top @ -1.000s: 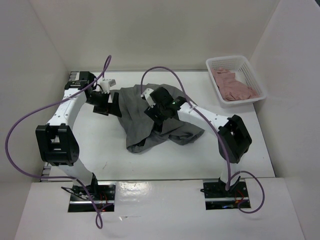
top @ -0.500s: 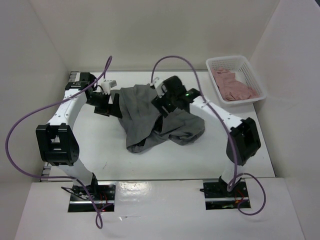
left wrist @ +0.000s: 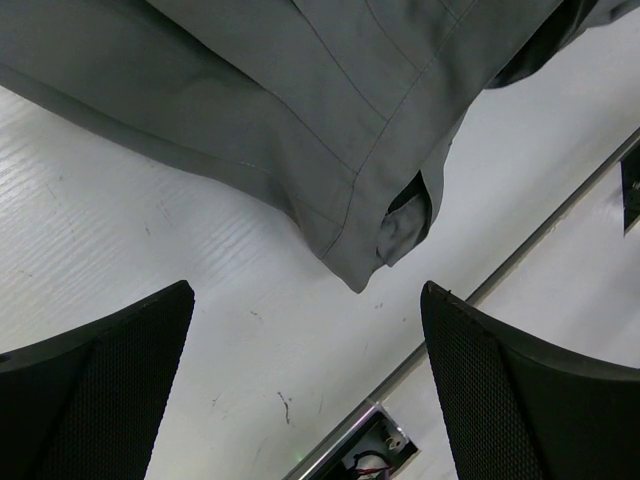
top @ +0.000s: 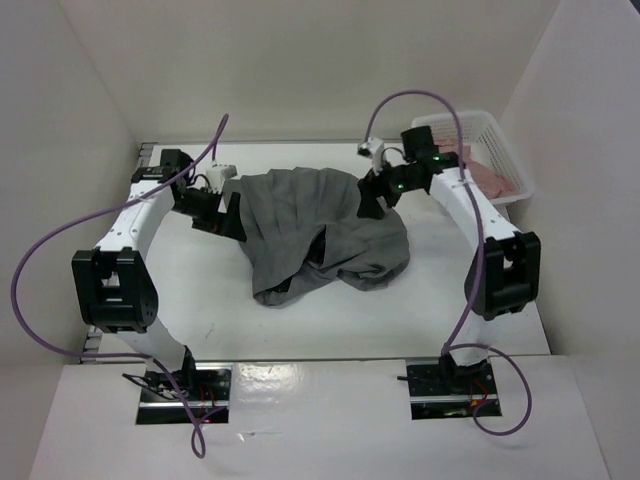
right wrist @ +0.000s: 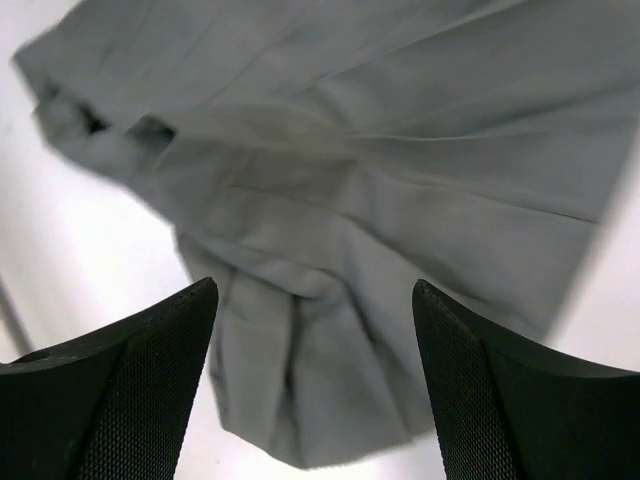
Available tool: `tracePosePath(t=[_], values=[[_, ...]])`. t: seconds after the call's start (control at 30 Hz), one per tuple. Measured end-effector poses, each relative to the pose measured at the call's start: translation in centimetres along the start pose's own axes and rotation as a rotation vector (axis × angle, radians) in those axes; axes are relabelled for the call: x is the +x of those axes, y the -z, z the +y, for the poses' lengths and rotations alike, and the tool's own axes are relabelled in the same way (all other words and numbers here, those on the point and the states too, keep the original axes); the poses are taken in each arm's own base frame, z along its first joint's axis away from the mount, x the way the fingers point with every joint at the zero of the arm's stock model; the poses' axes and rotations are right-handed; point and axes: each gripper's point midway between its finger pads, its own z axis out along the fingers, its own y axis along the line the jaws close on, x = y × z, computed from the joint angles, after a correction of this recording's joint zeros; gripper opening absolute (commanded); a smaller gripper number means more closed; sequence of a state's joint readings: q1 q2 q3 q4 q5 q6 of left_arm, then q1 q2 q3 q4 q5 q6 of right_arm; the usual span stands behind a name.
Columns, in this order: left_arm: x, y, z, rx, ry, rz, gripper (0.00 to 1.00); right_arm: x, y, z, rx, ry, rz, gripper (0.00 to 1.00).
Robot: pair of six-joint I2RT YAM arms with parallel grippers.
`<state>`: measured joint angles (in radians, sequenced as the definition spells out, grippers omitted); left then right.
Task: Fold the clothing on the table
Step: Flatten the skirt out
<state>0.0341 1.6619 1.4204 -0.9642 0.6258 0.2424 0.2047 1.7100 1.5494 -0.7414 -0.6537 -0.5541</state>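
The clothing (top: 320, 235) is a dark grey pleated skirt lying rumpled in the middle of the table (top: 200, 300), its near part bunched in folds. My left gripper (top: 230, 208) is open at the skirt's left edge. In the left wrist view a hemmed corner of the skirt (left wrist: 390, 225) points down between the fingers, and the gripper (left wrist: 307, 295) has only bare table under it. My right gripper (top: 370, 200) is open at the skirt's back right edge. In the right wrist view it (right wrist: 315, 290) hovers over pleated cloth (right wrist: 380, 180), holding nothing.
A white mesh basket (top: 490, 125) with a pink garment (top: 490, 175) stands at the back right corner, close behind the right arm. White walls enclose the table on three sides. A metal rail (left wrist: 520, 260) runs along the table edge near the left gripper.
The right arm has swung from over the skirt's middle to its back right edge, toward the basket. The skirt's far part now lies uncovered. The left arm has barely moved.
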Motion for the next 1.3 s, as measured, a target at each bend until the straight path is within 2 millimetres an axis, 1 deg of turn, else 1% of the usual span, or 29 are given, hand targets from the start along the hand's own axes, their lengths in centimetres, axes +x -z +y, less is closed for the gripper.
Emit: tracePosePath(t=[0.1, 0.17, 0.23, 0.3, 0.5, 0.73, 0.87, 1.07, 1.3], values=[[0.7, -0.2, -0.2, 0.014, -0.013, 0.010, 1.00, 2.2, -3.4, 2.6, -0.124, 0.031, 0.085, 0.84], [1.0, -0.2, -0.3, 0.021, -0.027, 0.014, 1.00, 3.6, -5.0, 4.1, -0.182, 0.058, 0.132, 0.84], [1.2, -0.3, -0.4, 0.029, -0.033, 0.015, 1.00, 4.4, -5.9, 5.3, -0.222, 0.086, 0.163, 0.85], [1.3, -0.3, -0.5, 0.035, -0.047, 0.015, 1.00, 4.6, -6.3, 5.8, -0.244, 0.122, 0.172, 0.87], [1.5, -0.2, -0.7, 0.043, -0.079, 0.005, 1.00, 4.5, -6.3, 5.5, -0.254, 0.212, 0.160, 0.88], [2.0, 0.2, -1.4, 0.056, -0.114, -0.007, 1.00, 2.5, -6.3, 5.0, -0.261, 0.333, 0.097, 0.88], [2.0, 0.2, -1.4, 0.058, -0.125, -0.011, 1.00, 2.0, -6.8, 4.8, -0.269, 0.374, 0.070, 0.89], [2.1, 0.1, -1.4, 0.062, -0.139, -0.010, 1.00, 0.8, -8.7, 3.5, -0.278, 0.423, 0.031, 0.89], [2.4, 0.0, -1.3, 0.064, -0.136, -0.005, 1.00, 0.8, -10.4, 3.0, -0.293, 0.433, 0.010, 0.89]])
